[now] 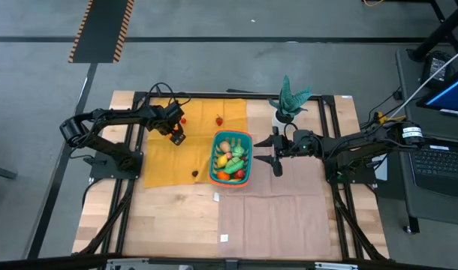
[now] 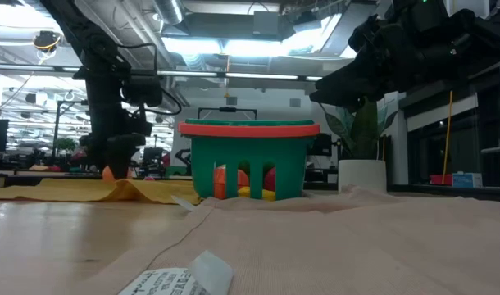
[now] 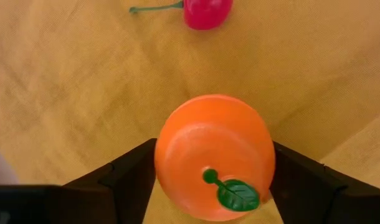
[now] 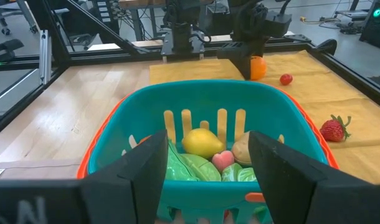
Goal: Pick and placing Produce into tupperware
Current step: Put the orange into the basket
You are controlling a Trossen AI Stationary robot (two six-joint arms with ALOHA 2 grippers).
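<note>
Just left gripper [image 3: 212, 180] around orange [image 3: 213, 155]

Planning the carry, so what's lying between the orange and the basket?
Between the orange and the basket is only bare yellow cloth, as the high view shows; the strawberry and cherry lie off that line.

A robotics lab: ceiling strip lights [image 2: 234, 45], hazard-striped floor tape [image 1: 101, 30].

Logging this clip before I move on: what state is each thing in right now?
Left end effector: low over the yellow cloth, fingers either side of the orange.
Right end effector: open, beside the basket, holding nothing.
Basket: upright, partly filled with produce.
Cherry: loose on the cloth.
Strawberry: loose on the cloth.
</note>
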